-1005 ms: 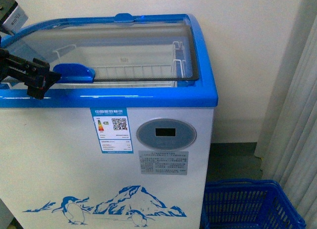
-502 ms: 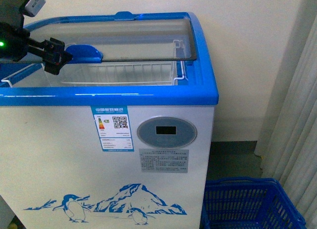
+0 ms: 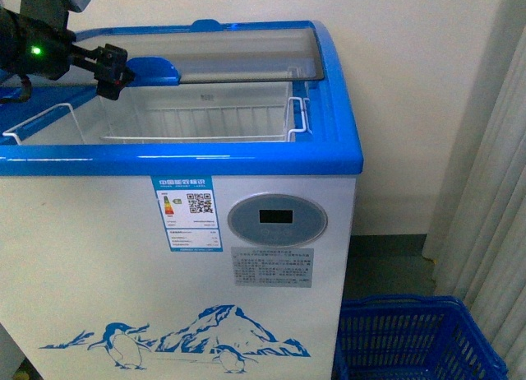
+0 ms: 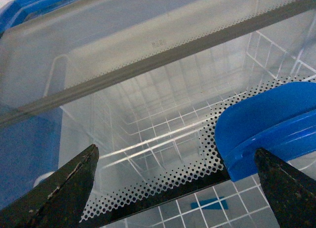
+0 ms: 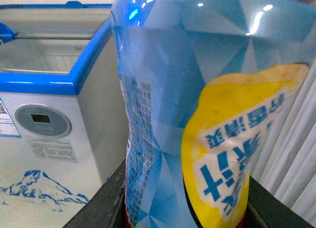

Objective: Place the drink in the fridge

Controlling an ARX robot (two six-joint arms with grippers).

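We judge the task about halfway: the fridge (image 3: 246,257) has its glass lid (image 3: 238,51) slid toward its back wall, our left gripper (image 3: 115,71) wide-jawed at the blue handle (image 3: 154,70), while the drink bottle (image 5: 163,104), clamped in our right gripper (image 5: 183,210), waits off the fridge's front right corner, not yet inside.
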